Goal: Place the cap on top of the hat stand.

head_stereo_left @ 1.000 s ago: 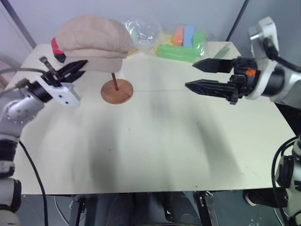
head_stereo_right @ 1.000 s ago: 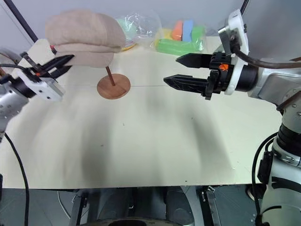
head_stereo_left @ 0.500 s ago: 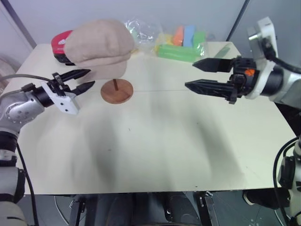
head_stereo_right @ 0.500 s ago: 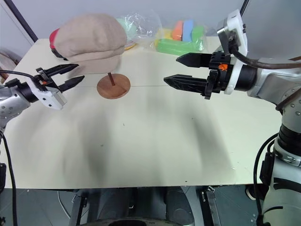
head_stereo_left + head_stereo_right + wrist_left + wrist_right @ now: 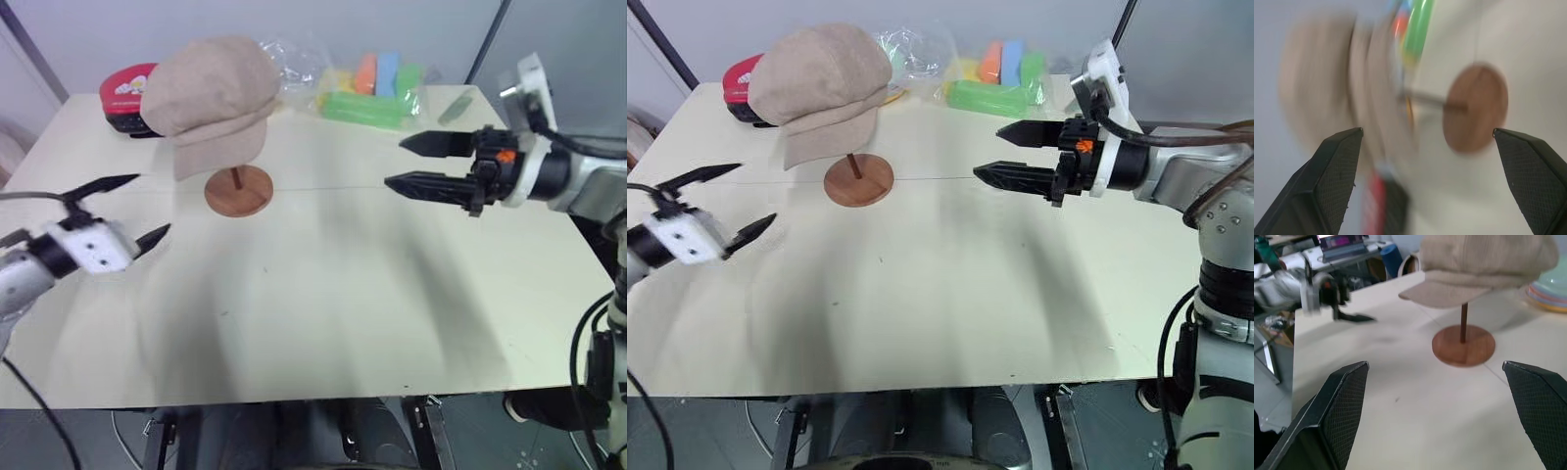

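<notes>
The beige cap (image 5: 211, 93) sits on top of the reddish-brown hat stand (image 5: 238, 189), its brim drooping toward the front left, and it hides the stand's top. The rod and round base (image 5: 1463, 345) show below it. My left gripper (image 5: 120, 209) is open and empty, well above the table to the left of the stand, apart from the cap. My right gripper (image 5: 416, 163) is open and empty too, hovering to the right of the stand with its fingers pointing at it.
A red-topped black round case (image 5: 127, 98) lies behind the cap at the back left. Clear bags and green, orange and blue blocks (image 5: 377, 88) are piled at the back of the table. In the right wrist view, a desk with a laptop (image 5: 1342, 242) stands beyond the table.
My left gripper has let go of the cap, opened wide and dropped back to the left and down. The cap has settled on the stand. My right gripper has barely moved.
</notes>
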Controlling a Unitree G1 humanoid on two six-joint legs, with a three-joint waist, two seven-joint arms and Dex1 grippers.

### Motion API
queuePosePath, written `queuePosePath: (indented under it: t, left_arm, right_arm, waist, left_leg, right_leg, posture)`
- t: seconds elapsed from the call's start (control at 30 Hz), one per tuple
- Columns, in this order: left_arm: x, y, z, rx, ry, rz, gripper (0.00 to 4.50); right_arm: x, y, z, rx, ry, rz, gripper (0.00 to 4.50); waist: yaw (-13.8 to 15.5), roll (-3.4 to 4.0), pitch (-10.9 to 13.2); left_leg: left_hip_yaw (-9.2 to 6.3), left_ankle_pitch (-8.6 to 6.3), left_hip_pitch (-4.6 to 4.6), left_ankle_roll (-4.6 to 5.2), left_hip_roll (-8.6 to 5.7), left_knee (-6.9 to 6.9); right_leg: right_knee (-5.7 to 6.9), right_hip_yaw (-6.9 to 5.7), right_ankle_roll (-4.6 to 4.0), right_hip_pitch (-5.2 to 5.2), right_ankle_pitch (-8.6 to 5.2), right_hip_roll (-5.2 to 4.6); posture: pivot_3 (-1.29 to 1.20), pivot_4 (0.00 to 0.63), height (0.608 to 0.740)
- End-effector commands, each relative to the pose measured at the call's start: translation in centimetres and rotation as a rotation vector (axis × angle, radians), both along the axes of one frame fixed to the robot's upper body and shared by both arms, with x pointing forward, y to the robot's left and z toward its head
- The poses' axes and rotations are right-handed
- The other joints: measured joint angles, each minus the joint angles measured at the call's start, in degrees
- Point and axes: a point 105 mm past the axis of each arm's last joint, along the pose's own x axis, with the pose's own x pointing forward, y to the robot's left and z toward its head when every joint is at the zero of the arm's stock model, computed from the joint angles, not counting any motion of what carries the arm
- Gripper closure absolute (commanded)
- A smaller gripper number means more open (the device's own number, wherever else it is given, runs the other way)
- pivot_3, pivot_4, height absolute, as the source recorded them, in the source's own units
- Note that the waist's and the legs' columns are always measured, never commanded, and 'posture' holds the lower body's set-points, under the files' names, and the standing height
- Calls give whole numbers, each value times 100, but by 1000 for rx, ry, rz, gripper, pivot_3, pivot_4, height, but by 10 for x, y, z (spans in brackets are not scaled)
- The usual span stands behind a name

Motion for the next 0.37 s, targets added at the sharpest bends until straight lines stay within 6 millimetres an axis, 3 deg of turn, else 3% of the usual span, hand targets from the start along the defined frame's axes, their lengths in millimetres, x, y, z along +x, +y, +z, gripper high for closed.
queuePosePath:
  t: [0.03, 0.17, 0.27, 0.37]
  left_arm:
    - [-25, 19, 44, -470, 158, 94, 50]
    - [-59, 45, 81, -761, 198, 105, 50]
    - [-69, 65, 89, -791, 217, 165, 50]
    - [-74, 71, 97, -774, 234, 172, 50]
  right_arm:
    - [5, -5, 16, 7, -76, 1, 0]
    - [12, -5, 23, 12, -95, 24, 0]
    - [16, -5, 27, 11, -102, 42, 0]
    - [22, -3, 29, 15, -109, 51, 0]
  waist:
    - [-17, -5, 4]
    - [-20, -2, 7]
    - [-14, -2, 7]
    - [-14, -3, 6]
  left_leg:
    - [-1, 0, 1, 0, 2, 1]
    - [-1, 0, 3, 0, 4, 1]
    - [2, 0, 5, 0, 2, -1]
    - [2, 0, 6, 0, 0, 0]
  right_leg:
    - [0, 0, -1, 0, 0, 1]
    - [0, -3, -1, 0, -2, 19]
    - [-1, -3, -1, 0, -2, 21]
    - [-2, -3, -3, 3, -3, 22]
  posture:
    - [0, 150, 740]
    - [0, 150, 740]
    - [0, 150, 740]
    - [0, 150, 740]
